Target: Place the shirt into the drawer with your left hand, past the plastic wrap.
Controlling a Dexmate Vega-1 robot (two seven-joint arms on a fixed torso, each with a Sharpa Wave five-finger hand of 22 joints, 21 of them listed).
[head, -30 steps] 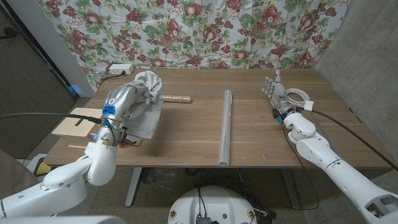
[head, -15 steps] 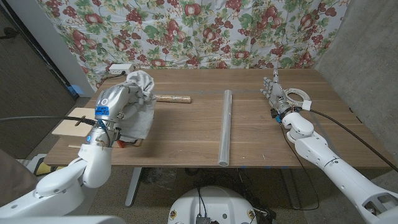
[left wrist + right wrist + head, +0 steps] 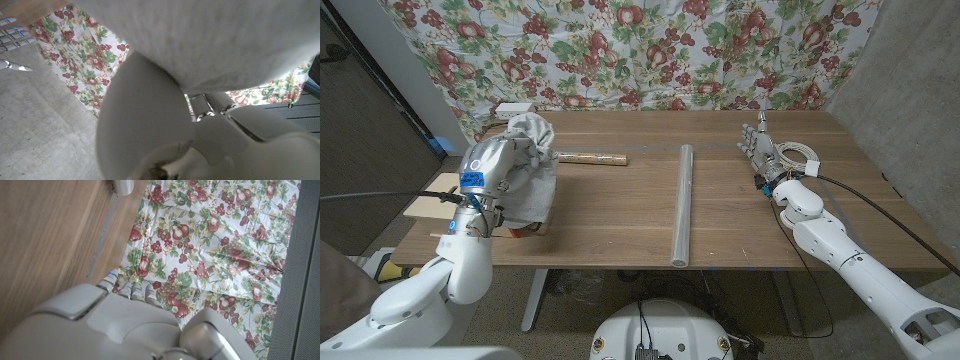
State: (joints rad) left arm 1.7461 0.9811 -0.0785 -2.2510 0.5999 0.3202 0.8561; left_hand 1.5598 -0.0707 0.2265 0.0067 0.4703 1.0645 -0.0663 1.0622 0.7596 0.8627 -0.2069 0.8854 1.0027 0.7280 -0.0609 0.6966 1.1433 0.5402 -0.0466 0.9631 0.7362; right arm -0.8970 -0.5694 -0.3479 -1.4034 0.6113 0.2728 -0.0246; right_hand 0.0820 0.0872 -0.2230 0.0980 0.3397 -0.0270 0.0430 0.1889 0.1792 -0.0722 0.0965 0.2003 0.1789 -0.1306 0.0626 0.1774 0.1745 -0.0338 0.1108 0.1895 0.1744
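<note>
Holding a bunched grey-white shirt [image 3: 528,165] above the surface's [image 3: 610,215] left end, the robot's left hand [image 3: 505,158] grips the cloth from the side, and the loose fabric hangs down from it toward the wood. In the left wrist view the shirt [image 3: 210,45] spreads pale and blurred close to the camera. Just past the surface's left edge sits a flat pale wooden piece [image 3: 430,195], possibly the drawer, though that cannot be told for sure. Near the far left corner lies a small white box [image 3: 516,108]. A brown wooden stick [image 3: 592,158] lies just beside the shirt, toward the middle. At the middle of the surface a long roll of clear plastic wrap [image 3: 684,204] runs from near the front edge toward the far edge, well apart from the shirt. Toward the right end, the right hand [image 3: 760,148] stands with its fingers straight, pointing toward the far edge, holding nothing. A coil of white cable [image 3: 798,155] lies just beside it. A floral cloth [image 3: 650,50] hangs behind the surface.
</note>
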